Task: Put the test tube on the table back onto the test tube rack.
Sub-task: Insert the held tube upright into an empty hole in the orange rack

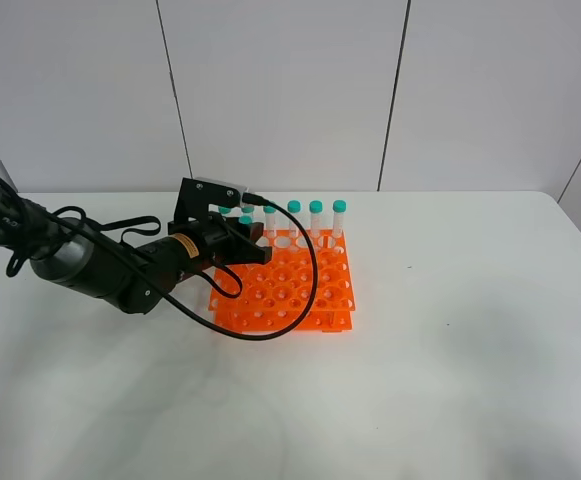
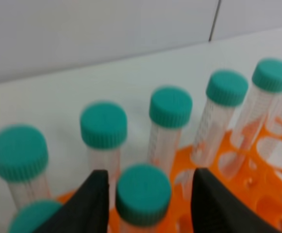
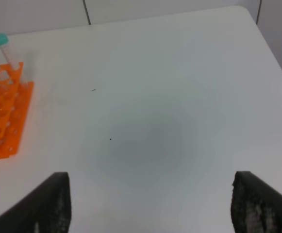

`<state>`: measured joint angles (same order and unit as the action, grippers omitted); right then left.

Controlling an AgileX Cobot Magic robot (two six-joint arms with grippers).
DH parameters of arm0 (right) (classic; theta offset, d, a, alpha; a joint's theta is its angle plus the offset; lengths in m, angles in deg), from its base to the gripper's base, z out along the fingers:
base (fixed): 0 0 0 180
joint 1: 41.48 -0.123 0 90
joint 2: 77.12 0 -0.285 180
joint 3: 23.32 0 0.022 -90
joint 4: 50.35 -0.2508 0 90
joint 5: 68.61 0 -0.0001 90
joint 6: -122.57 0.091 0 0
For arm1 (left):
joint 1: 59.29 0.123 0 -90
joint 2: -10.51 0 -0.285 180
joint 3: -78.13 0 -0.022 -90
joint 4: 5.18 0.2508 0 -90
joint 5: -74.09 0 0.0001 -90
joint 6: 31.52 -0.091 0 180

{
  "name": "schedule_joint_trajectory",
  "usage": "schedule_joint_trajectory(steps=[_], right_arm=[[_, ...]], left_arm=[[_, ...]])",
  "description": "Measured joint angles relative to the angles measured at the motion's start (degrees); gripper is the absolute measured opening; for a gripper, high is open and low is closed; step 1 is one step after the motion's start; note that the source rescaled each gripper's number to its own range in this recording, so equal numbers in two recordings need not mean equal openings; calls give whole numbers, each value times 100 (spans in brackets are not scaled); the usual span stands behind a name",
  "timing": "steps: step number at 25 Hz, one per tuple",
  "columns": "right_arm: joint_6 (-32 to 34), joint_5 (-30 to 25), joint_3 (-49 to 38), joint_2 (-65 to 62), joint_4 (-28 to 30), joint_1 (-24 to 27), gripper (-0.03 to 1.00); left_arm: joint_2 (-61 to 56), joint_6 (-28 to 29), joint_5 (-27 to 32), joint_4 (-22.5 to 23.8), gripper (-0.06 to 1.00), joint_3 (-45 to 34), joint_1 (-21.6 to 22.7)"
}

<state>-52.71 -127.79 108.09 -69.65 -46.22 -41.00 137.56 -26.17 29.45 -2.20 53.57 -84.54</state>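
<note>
Exterior high view: left pincer point(image 1: 253, 232) over back-left corner of test tube rack point(image 1: 300, 290) on table point(image 1: 450, 330); test tube's cap visible at its jaws here. Row of capped tubes stands along far edge.

Left wrist view: test tube point(image 2: 143, 196) between black fingers point(image 2: 94, 201), cap up, long axis near vertical, tip downward out of sight. Jaws narrowly parted; contact with cap not discernible. Judgement: keep tube plumb, tip already in hole, open jaws and withdraw, avoid neighbouring caps.

Right wrist view: right pincer point(image 3: 150, 204) spread wide, empty, above bare table, well apart from rack.
</note>
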Motion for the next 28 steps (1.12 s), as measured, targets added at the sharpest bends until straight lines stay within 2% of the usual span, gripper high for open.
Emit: schedule_joint_trajectory(steps=[28], right_arm=[[0, 0, 0, 0, 0, 0, 100]], left_arm=[[-536, -68, 17, -5, 25, -2, 6]])
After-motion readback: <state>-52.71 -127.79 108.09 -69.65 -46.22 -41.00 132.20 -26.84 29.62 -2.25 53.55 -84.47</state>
